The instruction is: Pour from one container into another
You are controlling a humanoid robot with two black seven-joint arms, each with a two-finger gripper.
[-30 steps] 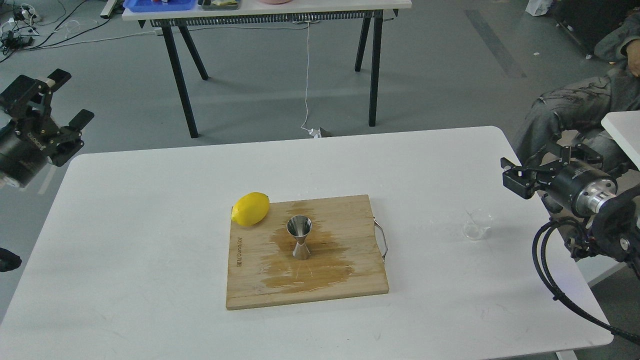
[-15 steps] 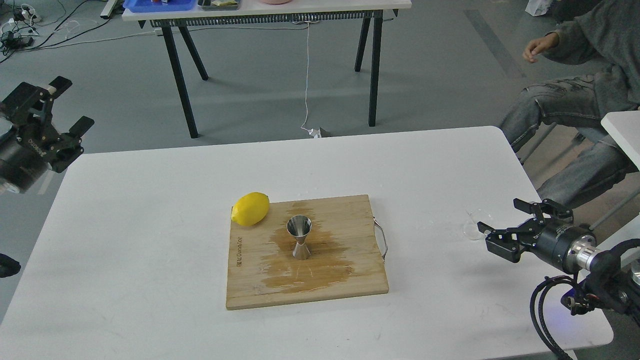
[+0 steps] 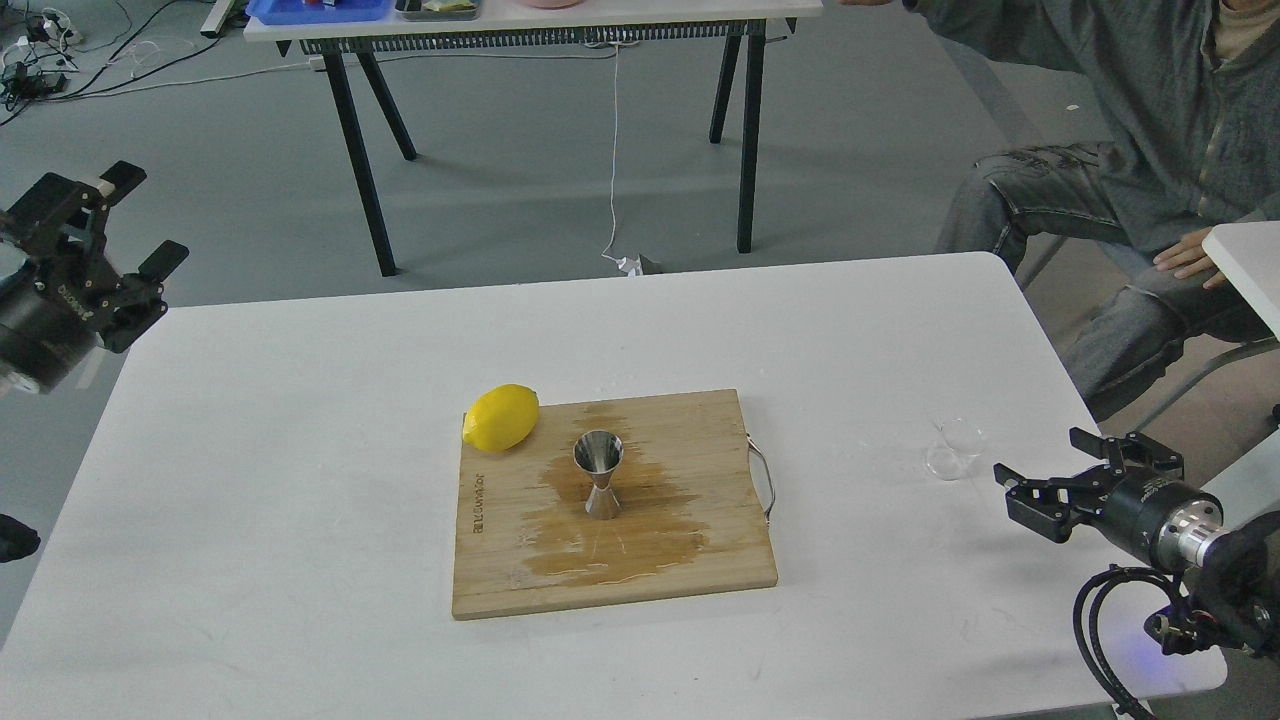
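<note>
Bamboo board [image 3: 520,560], unreadable edge lettering

White worktop [image 3: 300,480], rounded corners. Bamboo cutting board [image 3: 690,560] lies flat near its centre, metal handle [image 3: 763,478] on the right edge, dark wet stain across the middle, printed mark along the left edge. Yellow lemon [image 3: 500,416] on the board's far left corner, overhanging the edge. Beyond, on grey floor: second table [image 3: 640,15] with black legs, blue tray [image 3: 315,10] on top, white cable [image 3: 613,150] hanging down. Seated person [image 3: 1130,120] at far right, grey top, jeans.
</note>
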